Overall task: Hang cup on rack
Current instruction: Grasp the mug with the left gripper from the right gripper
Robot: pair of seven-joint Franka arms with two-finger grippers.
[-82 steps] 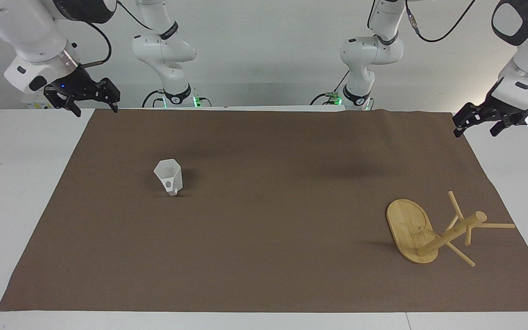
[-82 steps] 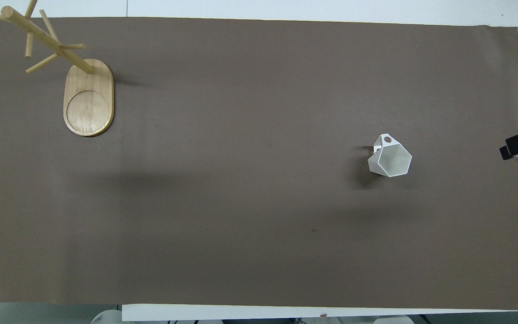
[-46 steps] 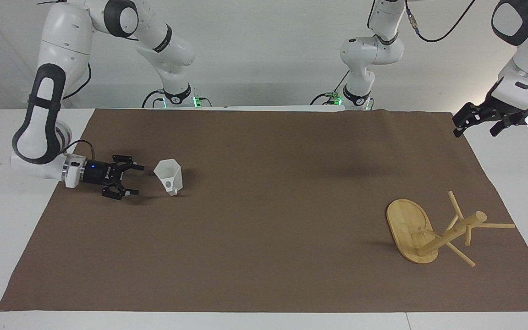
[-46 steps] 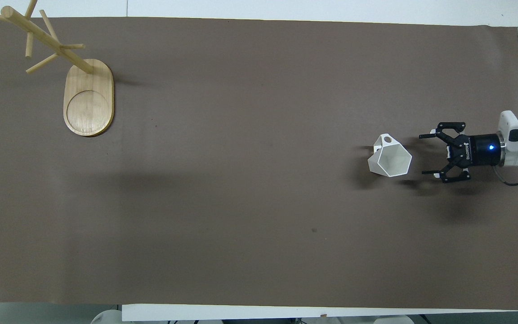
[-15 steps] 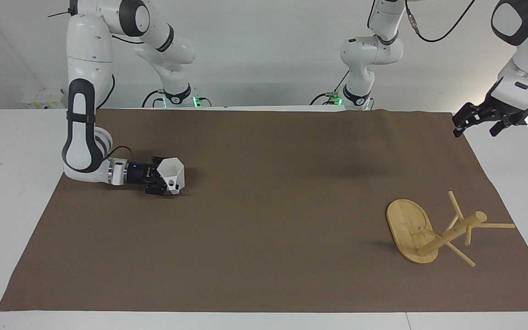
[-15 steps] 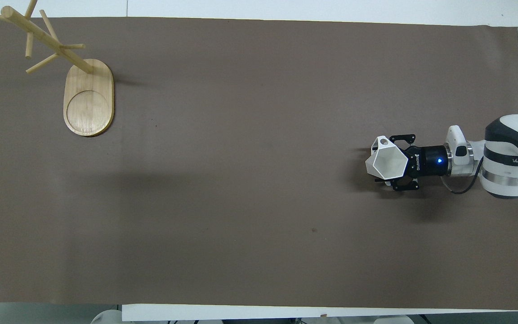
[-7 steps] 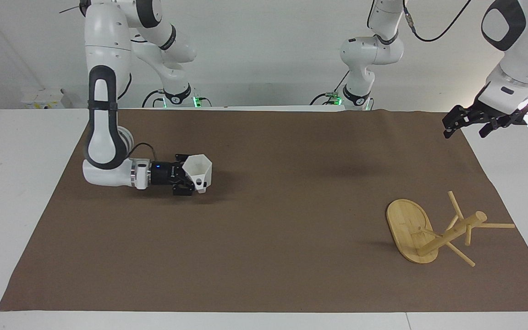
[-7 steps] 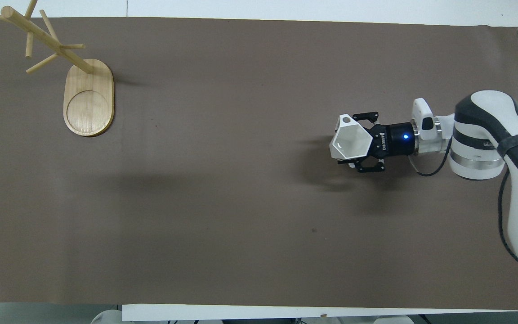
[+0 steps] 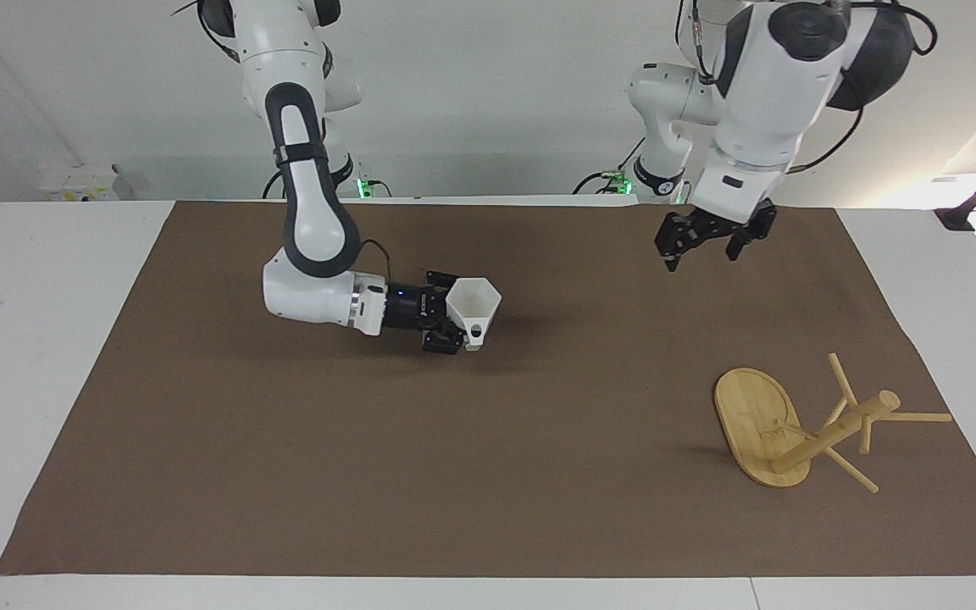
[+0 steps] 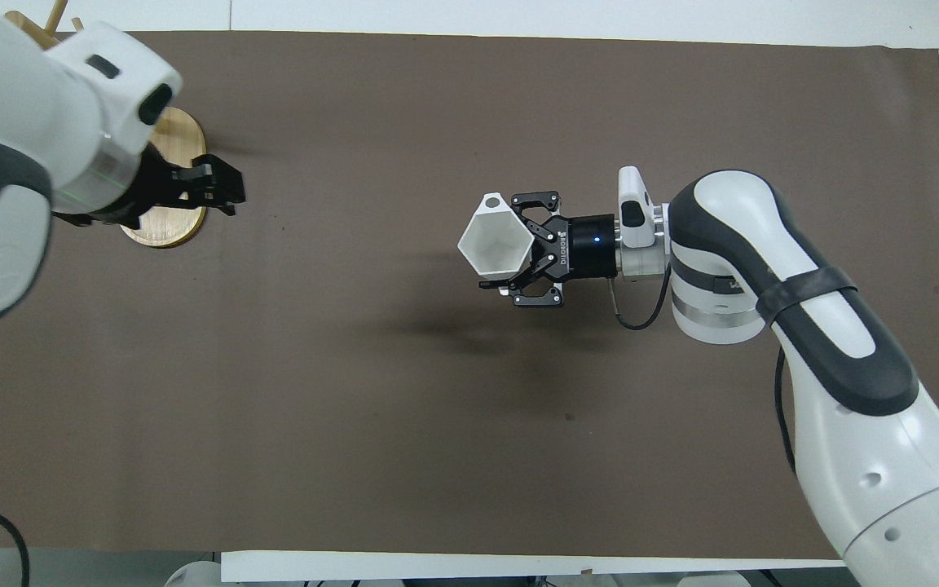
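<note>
My right gripper (image 9: 452, 326) has its fingers clenched on the cup (image 9: 473, 308), gripping it by the body from the side, mouth up, with the handle turned away from the robots' edge. The cup hangs just over the middle of the brown mat (image 9: 488, 508), clear of the surface judging by its shadow below. I take it for a light, stiff plastic piece with smooth slanted faces: it should lift easily but could slip or twist in a pinch, so I'd keep hold on two flat faces and leave the handle free for a peg.

My left gripper (image 9: 712, 239) is up in the air with its fingers spread and holding nothing, over the mat, toward the left arm's end. The rack (image 9: 801, 428) stands near the corner of the mat at the left arm's end, by the edge away from the robots.

Half a second ago the cup was still well toward the right arm's end; it has since travelled to the centre. The left gripper, parked off the mat's corner then, has swung inward. The rack hasn't moved.
</note>
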